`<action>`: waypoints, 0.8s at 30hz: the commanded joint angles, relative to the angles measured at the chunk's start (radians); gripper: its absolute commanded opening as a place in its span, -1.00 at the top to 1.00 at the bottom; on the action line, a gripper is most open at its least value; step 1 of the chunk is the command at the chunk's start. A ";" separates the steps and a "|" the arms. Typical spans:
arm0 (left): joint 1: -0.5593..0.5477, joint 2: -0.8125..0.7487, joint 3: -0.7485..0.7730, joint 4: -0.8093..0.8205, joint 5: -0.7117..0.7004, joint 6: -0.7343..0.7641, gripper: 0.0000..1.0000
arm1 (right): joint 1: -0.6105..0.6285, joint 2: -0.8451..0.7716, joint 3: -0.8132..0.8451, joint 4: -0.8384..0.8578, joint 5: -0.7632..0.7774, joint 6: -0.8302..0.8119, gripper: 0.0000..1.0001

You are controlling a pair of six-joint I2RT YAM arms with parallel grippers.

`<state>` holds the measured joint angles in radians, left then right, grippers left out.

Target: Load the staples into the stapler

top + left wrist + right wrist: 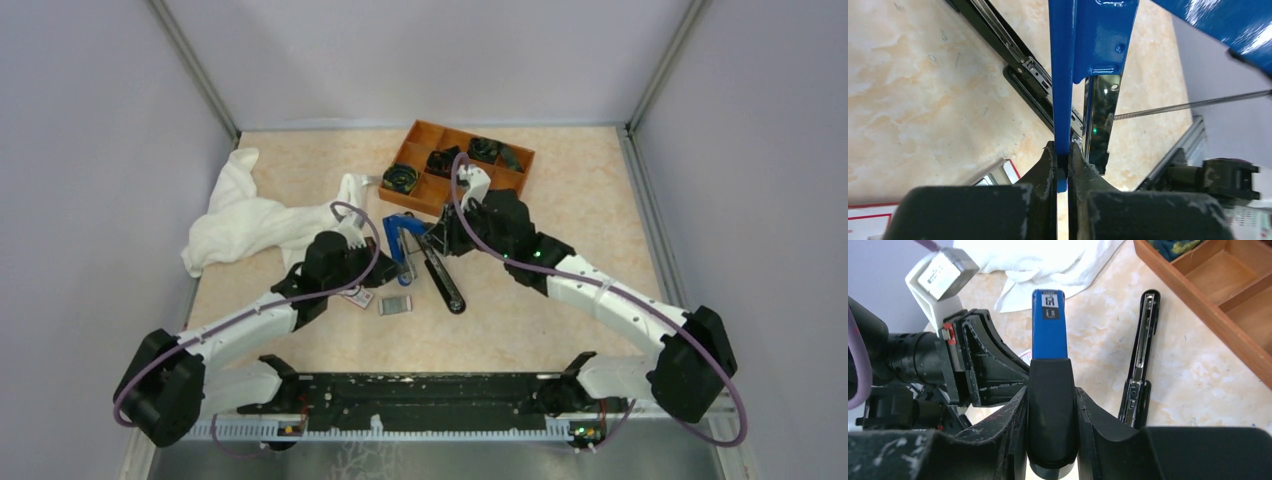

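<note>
The all-black stapler (pixel 443 281) lies opened out flat on the table, its chrome rail facing up; it also shows in the right wrist view (pixel 1143 352) and the left wrist view (pixel 1015 60). The silver-grey staples (pixel 395 304) lie on the table just left of it, next to the white carton with red label (pixel 360 297). My left gripper (pixel 385 263) (pixel 1062 150) is shut on a thin blue plate of the blue-and-black stapler (pixel 401 238). My right gripper (pixel 433 240) (pixel 1050 390) is shut on that stapler's black-and-blue top arm (pixel 1049 325). No gripper touches the black stapler.
An orange wooden divider tray (pixel 418 140) (pixel 1198 295) with dark items stands at the back. A crumpled white cloth (pixel 250 215) (pixel 1048 260) lies at the left. Grey walls enclose the table on three sides.
</note>
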<state>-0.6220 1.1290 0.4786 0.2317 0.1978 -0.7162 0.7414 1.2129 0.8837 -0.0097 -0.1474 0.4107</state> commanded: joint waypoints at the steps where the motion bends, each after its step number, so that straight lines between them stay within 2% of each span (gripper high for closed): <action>1: -0.050 -0.010 0.022 -0.109 -0.021 0.158 1.00 | -0.087 -0.021 0.167 0.043 0.002 -0.057 1.00; 11: -0.178 0.017 0.034 -0.045 0.021 0.282 1.00 | -0.269 0.077 0.333 -0.065 -0.135 -0.031 1.00; 24: -0.319 0.049 0.073 0.072 0.114 0.391 1.00 | -0.281 0.320 0.446 -0.149 -0.235 -0.018 1.00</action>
<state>-0.8921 1.1950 0.5079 0.2096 0.1902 -0.4034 0.4858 1.4757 1.2503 -0.2562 -0.4492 0.4377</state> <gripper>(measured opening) 0.047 0.331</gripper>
